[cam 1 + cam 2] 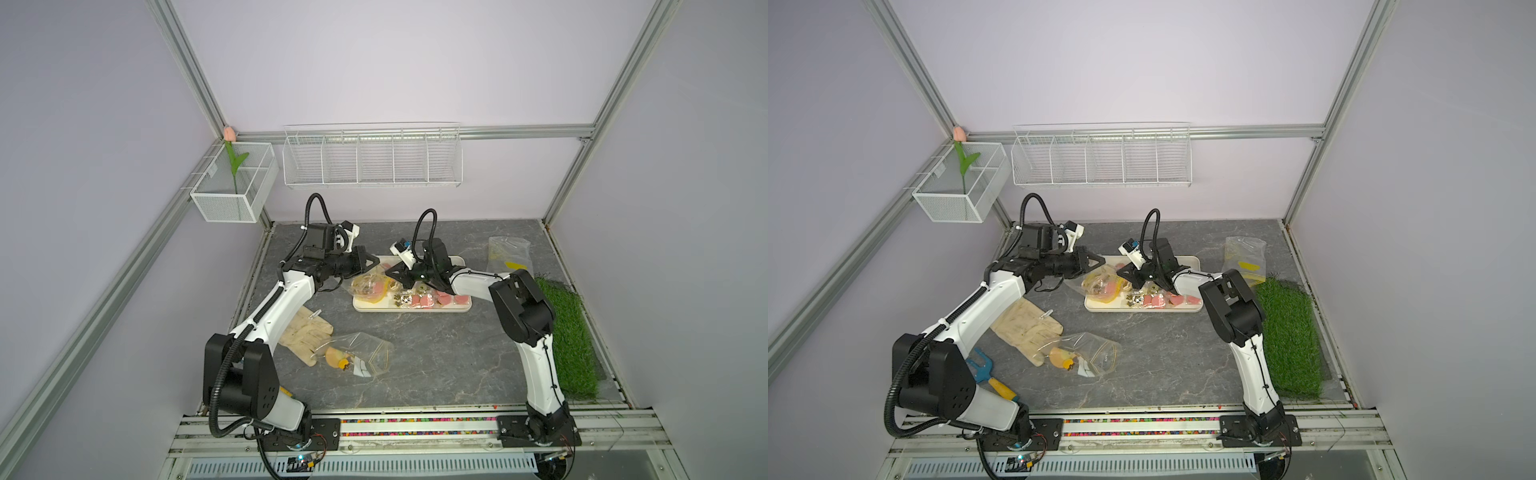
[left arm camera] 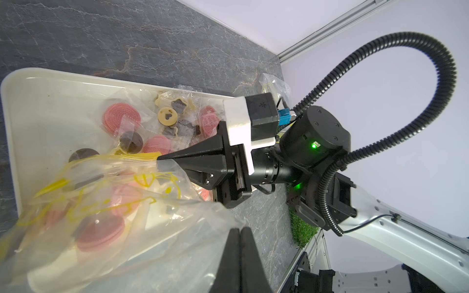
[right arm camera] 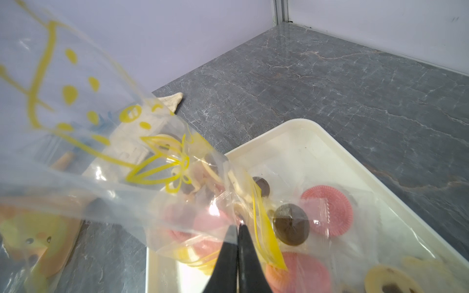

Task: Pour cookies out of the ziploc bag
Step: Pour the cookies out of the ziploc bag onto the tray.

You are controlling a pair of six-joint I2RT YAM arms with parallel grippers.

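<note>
Gripping the ziploc bag (image 1: pixel 370 284) from both ends, the two arms are meeting over the cream tray (image 1: pixel 411 309), which is sitting just toward 12 o'clock of the middle of the bench (image 1: pixel 415 365). The left fingers (image 2: pixel 233 253) are pressing tight together with no gap showing, and they are pinching the bag's clear film on its 9 o'clock side. The right fingers (image 3: pixel 228 253) are squeezing shut too, nipping the film right beside the yellow zip strip (image 3: pixel 266 236) at the bag's mouth, which is facing 3 o'clock.

The bag is slumping across the tray's 9 o'clock end and overhanging the rim a little. Cookies (image 1: pixel 428 300) are lying loose on the tray from its middle out toward 3 o'clock, crowding the 6 o'clock rim. They are pink discs, beige flower shapes and dark rounds, and many are glinting in clear wrappers. More of them are sitting inside the bag, showing pink and brown through the plastic in the left wrist view.

Around the bench, a pale glove (image 1: pixel 305 332) is lying at 8 o'clock, with a second clear bag (image 1: pixel 365 353) holding an orange piece just beside it at 7 o'clock. A grass mat (image 1: pixel 569 332) is running along the 3 o'clock edge.
</note>
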